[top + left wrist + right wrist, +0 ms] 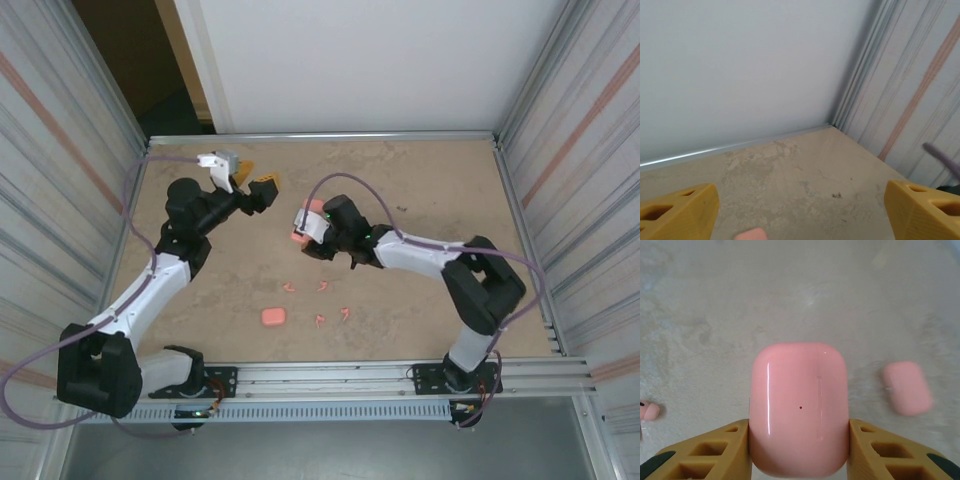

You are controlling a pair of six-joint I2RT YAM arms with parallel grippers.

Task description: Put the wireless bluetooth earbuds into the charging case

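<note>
While the charging case (799,405) is clamped by its sides between the fingers of the right gripper (799,440), presumably to present it for loading, the left gripper (800,212) is held wide open and empty, free for picking. The earbuds (324,286) are scattered on the table (420,190), near a second case (273,316).

charging case (273,316): 3 | earbud (289,287): 4 | arm (150,285): 2

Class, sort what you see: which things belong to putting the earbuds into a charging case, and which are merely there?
Belongs to the job: pink charging case gripped in the right claw; two other pink cases on the table; loose pink earbuds.
Merely there: purple cables; aluminium rail; white back panel.
</note>
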